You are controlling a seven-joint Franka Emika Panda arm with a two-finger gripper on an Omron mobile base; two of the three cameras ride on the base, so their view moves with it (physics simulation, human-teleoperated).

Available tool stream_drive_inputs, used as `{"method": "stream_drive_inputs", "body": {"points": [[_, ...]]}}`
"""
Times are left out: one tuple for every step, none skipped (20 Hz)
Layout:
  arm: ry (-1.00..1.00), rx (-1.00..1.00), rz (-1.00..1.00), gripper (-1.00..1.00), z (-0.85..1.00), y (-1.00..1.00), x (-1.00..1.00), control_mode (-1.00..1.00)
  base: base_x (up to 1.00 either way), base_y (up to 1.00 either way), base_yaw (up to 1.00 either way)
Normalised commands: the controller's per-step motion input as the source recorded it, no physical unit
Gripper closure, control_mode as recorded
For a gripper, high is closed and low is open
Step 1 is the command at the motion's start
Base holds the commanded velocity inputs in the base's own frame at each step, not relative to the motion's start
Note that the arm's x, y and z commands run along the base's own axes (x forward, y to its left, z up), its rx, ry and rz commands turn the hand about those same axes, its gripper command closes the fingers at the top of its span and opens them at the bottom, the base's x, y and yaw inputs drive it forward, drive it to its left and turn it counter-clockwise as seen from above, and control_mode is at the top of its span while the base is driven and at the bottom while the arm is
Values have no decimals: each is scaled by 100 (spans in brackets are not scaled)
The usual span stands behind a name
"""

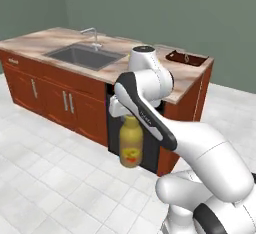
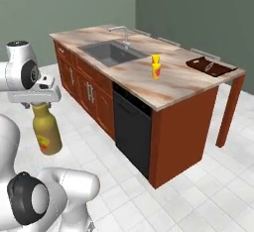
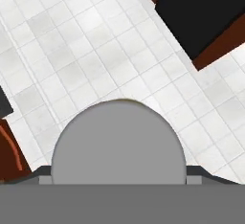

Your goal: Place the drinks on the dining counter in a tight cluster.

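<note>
Olive-yellow bottle (image 1: 131, 147) hangs below the gripper (image 1: 131, 114), upright, grey cap up, well above the white tiled floor (image 1: 50, 178). We see it in front of the black dishwasher panel (image 2: 132, 129), off the near edge of the dining counter (image 2: 173, 85) and lower than its top. From the hand view the grey cap (image 3: 118, 141) sits squarely between the fingers, seen from straight above.

Gripper state: jaws stand wide, and they are set on the bottle's neck and cap region; the bottle is carried clear of any support, so we judge it held at the top. The contact itself is hidden by the hand body in both base views.

Handling, as we judge it: a fat, rigid bottle, likely heavy for its grip point. Held high at the neck, the body may swing like a pendulum on fast moves. The surface looks smooth, so slip is a risk. A hold lower on the shoulder would steady it, but the wide body may exceed the jaws.

On the counter: a small yellow-orange item (image 2: 156, 67) stands near the sink (image 2: 111, 52); we cannot tell what it is. A dark tray (image 2: 208, 66) lies at the far end.
</note>
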Motion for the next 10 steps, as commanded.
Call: {"method": "stream_drive_inputs", "body": {"points": [[0, 0, 0, 100, 0, 0, 0, 100, 48, 13, -51], [0, 0, 0, 100, 0, 0, 0, 100, 47, 19, -55], [0, 0, 0, 100, 0, 0, 0, 100, 44, 20, -58], [0, 0, 0, 100, 0, 0, 0, 100, 46, 20, -57], [0, 0, 0, 100, 0, 0, 0, 100, 51, 22, -52], [0, 0, 0, 100, 0, 0, 0, 100, 57, 23, -46], [0, 0, 0, 100, 0, 0, 0, 100, 61, 23, -33], [0, 0, 0, 100, 0, 0, 0, 100, 61, 25, -23], [0, 0, 0, 100, 0, 0, 0, 100, 60, 27, -17], [0, 0, 0, 100, 0, 0, 0, 100, 60, 29, -17]]}}
